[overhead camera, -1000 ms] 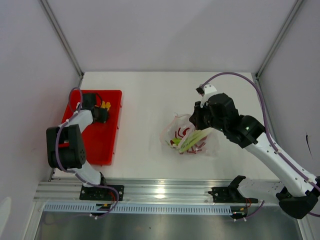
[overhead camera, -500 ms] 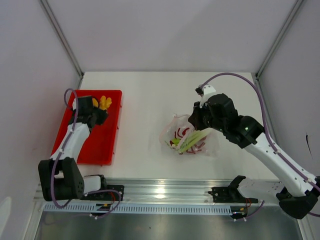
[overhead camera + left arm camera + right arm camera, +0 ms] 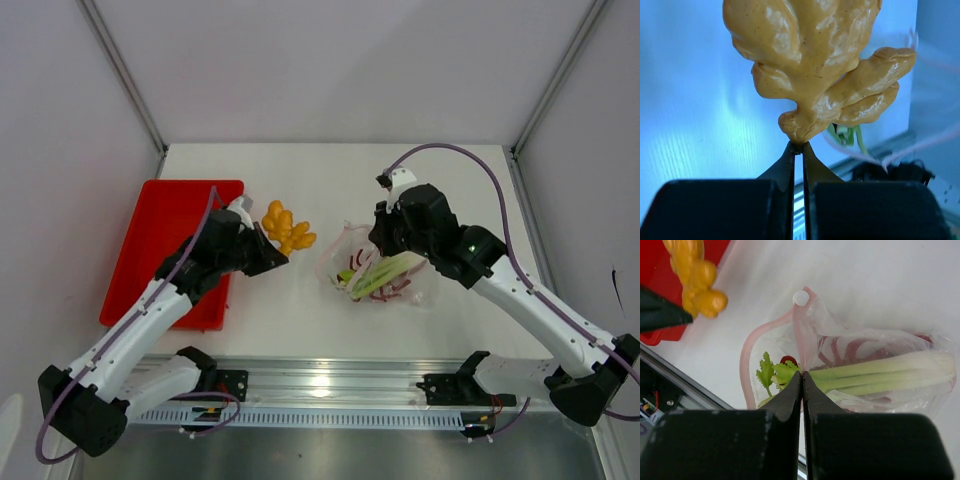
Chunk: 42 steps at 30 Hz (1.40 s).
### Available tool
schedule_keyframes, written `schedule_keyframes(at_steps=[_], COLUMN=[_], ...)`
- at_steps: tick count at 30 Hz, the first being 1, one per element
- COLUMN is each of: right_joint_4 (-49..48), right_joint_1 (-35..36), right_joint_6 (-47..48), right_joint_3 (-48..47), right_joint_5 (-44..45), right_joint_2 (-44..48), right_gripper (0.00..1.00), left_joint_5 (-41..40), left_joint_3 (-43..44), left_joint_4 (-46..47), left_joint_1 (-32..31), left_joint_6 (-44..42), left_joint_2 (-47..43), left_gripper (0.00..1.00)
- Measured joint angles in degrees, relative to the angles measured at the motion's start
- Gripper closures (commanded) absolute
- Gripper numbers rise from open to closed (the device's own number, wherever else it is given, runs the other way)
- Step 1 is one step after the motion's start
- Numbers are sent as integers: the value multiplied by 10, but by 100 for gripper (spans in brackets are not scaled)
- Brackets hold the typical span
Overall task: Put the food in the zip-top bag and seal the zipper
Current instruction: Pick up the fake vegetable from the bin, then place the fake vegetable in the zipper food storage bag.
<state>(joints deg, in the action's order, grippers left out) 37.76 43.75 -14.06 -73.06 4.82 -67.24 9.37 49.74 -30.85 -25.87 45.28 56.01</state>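
On a white table (image 3: 300, 330) boxed in by pale walls (image 3: 60, 150), the left gripper (image 3: 268, 248), jaws clamped on the tip of a yellow-orange toy food (image 3: 286, 228), holds it in the air between the red tray (image 3: 150, 250) and the bag (image 3: 412, 292), apparently bound for the mouth. The right gripper (image 3: 386, 248), jaws pressed together on the bag's pink zipper edge (image 3: 746, 360), seems to lift the mouth so it gapes leftward, green stalks (image 3: 880, 374) already inside. Bare table lies between food and bag, but the floppy opening looks narrow and the knobbly piece could snag its rim.
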Motion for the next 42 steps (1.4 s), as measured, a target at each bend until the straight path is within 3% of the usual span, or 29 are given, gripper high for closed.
schedule_keyframes(at_steps=[10, 16, 29, 42], right_joint_4=[-10, -12, -12, -9], right_joint_1=[-4, -2, 4, 7], right_joint_6=[11, 12, -21, -48], right_joint_3=[4, 7, 6, -20], right_joint_5=[5, 5, -29, -31], right_joint_2=[-12, -16, -16, -19], right_gripper=[100, 100, 100, 100], left_joint_5=[10, -66, -238, -332], left_joint_3=[75, 119, 154, 194], left_joint_4=[-124, -181, -192, -186], left_joint_1=[-153, -230, -305, -365], left_joint_6=[-79, -81, -56, -57], left_joint_2=[40, 95, 97, 191], left_gripper=[99, 100, 99, 99])
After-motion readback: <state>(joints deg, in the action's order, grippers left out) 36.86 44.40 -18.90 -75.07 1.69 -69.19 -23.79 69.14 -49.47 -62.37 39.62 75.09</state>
